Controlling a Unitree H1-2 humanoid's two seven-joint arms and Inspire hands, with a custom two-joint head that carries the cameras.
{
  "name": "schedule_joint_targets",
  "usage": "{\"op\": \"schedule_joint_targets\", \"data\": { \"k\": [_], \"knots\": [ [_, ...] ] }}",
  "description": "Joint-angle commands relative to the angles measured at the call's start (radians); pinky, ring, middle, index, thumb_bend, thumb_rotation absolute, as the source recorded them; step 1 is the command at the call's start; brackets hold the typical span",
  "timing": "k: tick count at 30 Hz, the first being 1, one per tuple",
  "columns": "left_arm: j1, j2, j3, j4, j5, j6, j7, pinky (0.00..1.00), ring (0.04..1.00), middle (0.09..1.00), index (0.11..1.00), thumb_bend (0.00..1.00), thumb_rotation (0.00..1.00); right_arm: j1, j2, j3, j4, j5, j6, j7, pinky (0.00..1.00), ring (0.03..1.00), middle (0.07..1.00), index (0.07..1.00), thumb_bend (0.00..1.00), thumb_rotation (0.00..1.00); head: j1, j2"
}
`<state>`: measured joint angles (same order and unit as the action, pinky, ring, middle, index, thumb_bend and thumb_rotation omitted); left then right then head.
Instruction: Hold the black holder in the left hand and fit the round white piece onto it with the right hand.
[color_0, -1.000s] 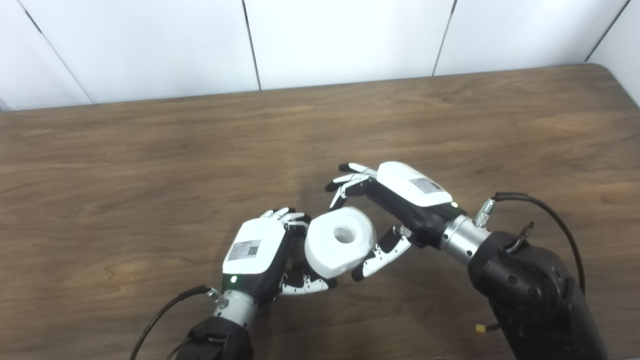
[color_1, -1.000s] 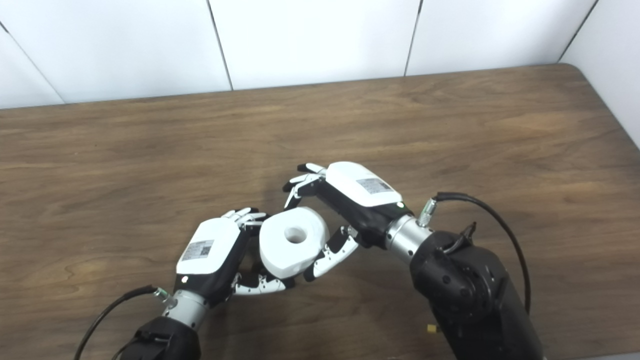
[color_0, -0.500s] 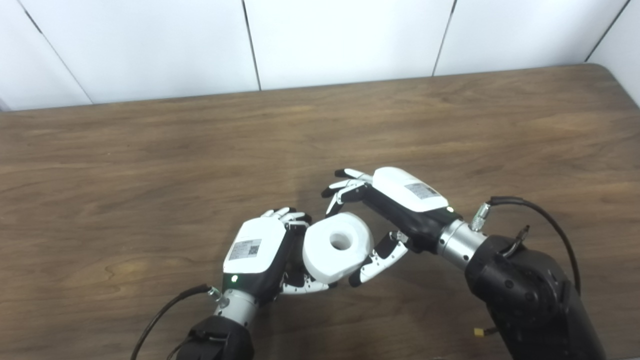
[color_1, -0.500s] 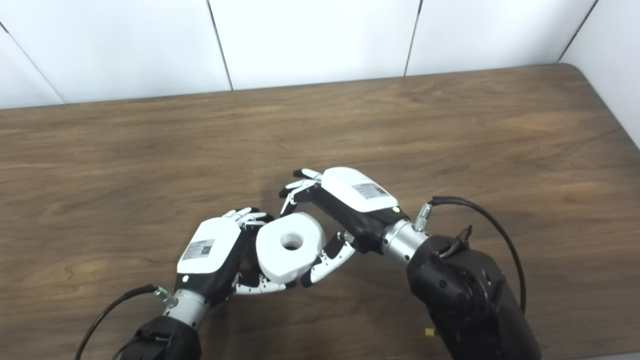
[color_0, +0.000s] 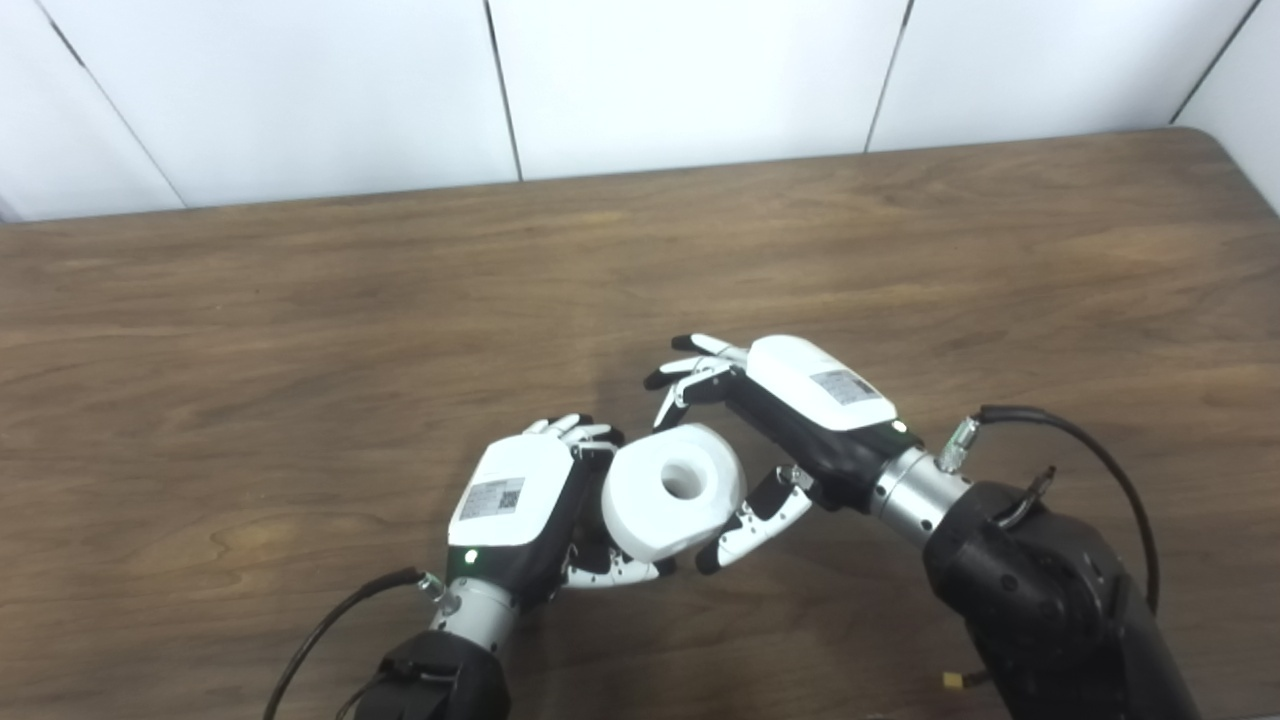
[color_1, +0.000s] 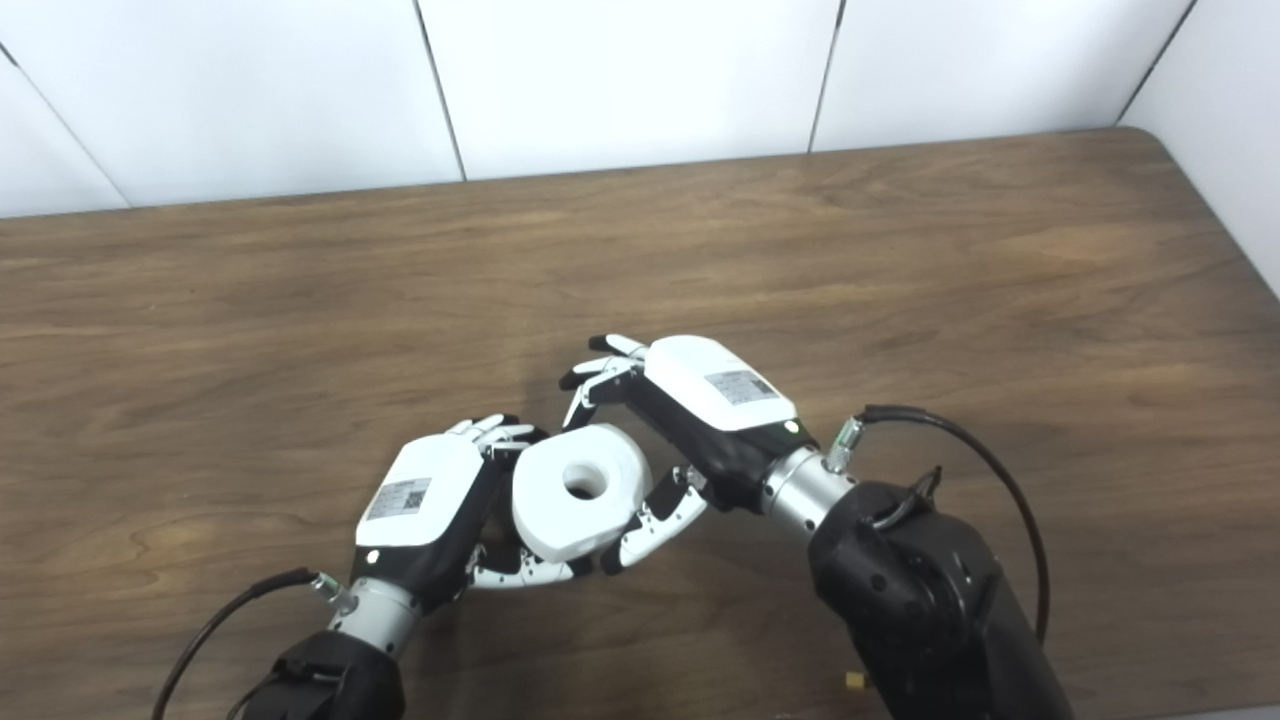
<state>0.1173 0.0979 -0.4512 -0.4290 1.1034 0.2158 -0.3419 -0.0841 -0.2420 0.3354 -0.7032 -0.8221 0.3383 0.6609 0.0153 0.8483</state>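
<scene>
Since a second ago, the right hand (color_0: 790, 420) has drawn slightly toward the near edge of the brown wooden table (color_0: 300, 300), and the round white piece with a centre hole (color_0: 672, 488) has shifted leftward against the left hand (color_0: 520, 500). Right fingers (color_1: 598, 375) spread loose, thumb beside the piece. Left hand curls around something black (color_1: 497, 535) behind the piece; neither view shows it clearly.
</scene>
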Motion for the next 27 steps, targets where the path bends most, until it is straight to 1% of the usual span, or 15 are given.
{"op": "schedule_joint_targets", "data": {
  "k": [1,8,15,23,27],
  "knots": [
    [0.009,-0.006,-0.02,0.011,0.0,0.007,-0.05,0.9,0.896,0.81,0.489,0.52,0.05,0.0,0.001,0.006,0.006,-0.005,-0.025,-0.009,0.9,0.951,0.832,0.484,0.52,0.15,0.001,0.001],
    [0.007,-0.01,-0.022,0.017,0.007,0.007,-0.05,0.9,0.896,0.809,0.489,0.51,0.05,-0.008,0.013,0.009,0.019,-0.008,-0.019,-0.013,0.9,0.955,0.831,0.484,0.52,0.15,0.0,-0.001],
    [0.006,-0.015,-0.024,0.015,0.009,0.006,-0.05,0.91,0.896,0.807,0.489,0.52,0.05,-0.013,0.017,0.019,0.018,-0.021,-0.021,-0.003,0.87,0.952,0.833,0.484,0.52,0.15,0.0,0.002],
    [0.004,-0.016,-0.025,0.02,0.009,0.004,-0.046,0.91,0.898,0.807,0.489,0.52,0.05,-0.023,0.015,0.031,0.008,-0.035,-0.036,0.0,0.91,0.95,0.827,0.484,0.52,0.15,0.001,0.004],
    [0.003,-0.017,-0.026,0.019,0.01,0.004,-0.048,0.91,0.898,0.808,0.489,0.52,0.05,-0.024,0.018,0.036,-0.001,-0.052,-0.031,0.009,0.93,0.947,0.825,0.485,0.52,0.15,0.001,0.003]
  ]
}}
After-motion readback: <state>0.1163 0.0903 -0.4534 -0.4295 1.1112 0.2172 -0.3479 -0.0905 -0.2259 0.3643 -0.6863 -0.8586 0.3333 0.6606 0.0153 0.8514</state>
